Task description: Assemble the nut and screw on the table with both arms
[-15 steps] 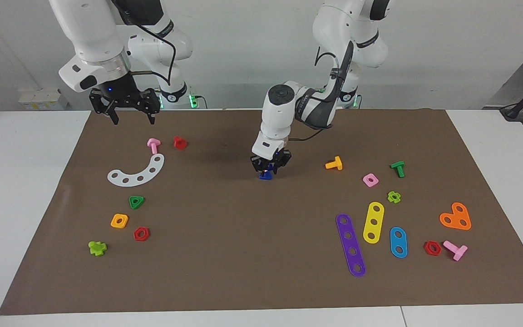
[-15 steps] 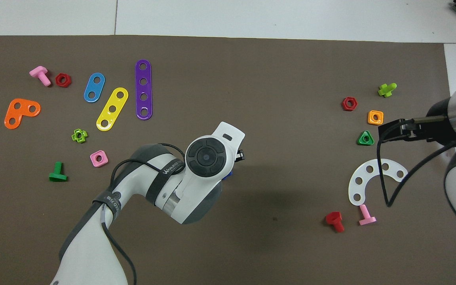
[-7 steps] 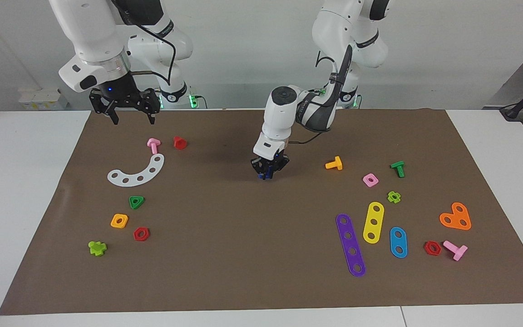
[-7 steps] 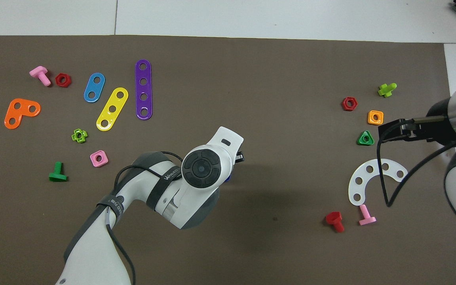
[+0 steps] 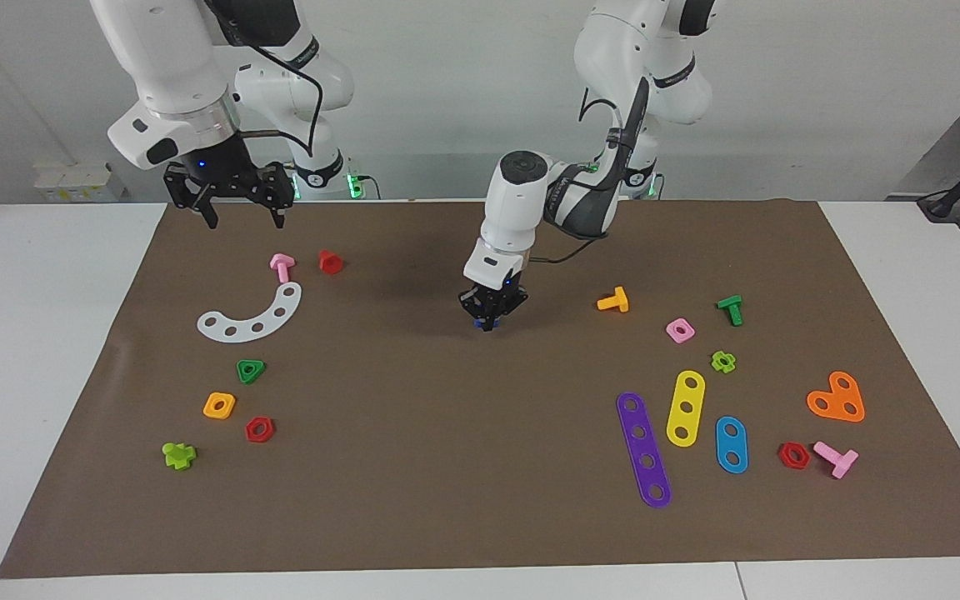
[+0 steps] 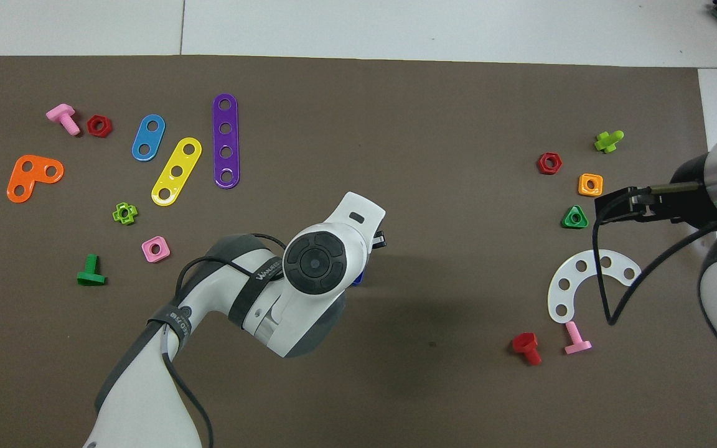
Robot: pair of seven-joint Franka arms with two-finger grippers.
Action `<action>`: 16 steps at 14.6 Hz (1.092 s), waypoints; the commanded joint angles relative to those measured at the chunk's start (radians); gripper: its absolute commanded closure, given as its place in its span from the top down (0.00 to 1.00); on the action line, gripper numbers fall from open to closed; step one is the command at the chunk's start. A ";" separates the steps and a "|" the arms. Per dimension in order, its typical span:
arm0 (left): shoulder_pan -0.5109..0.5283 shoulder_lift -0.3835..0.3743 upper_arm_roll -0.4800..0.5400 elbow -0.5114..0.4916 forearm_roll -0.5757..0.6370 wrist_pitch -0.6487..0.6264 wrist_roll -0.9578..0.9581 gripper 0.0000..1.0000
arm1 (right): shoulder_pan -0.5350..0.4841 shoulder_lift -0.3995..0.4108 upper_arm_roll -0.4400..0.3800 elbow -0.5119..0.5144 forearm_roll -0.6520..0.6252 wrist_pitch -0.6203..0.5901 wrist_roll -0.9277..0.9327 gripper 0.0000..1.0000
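Left gripper closed just above a small blue piece at mid-mat.

I see only a sliver of the blue piece [image 5: 488, 326] beneath the left gripper [image 5: 490, 318] fingertips, down at the brown mat [image 5: 447, 467] on the table [image 5: 30, 333]; I cannot tell whether it is the nut or the screw, nor which way its long axis runs. The left wrist hides most of it from overhead. My right gripper [image 5: 240, 218] waits, jaws spread wide, above the mat's edge at its own end.
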 commanded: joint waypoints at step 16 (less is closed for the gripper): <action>0.489 -0.240 0.004 0.225 -0.006 -0.676 0.737 1.00 | -0.010 -0.025 0.004 -0.031 -0.002 0.022 0.007 1.00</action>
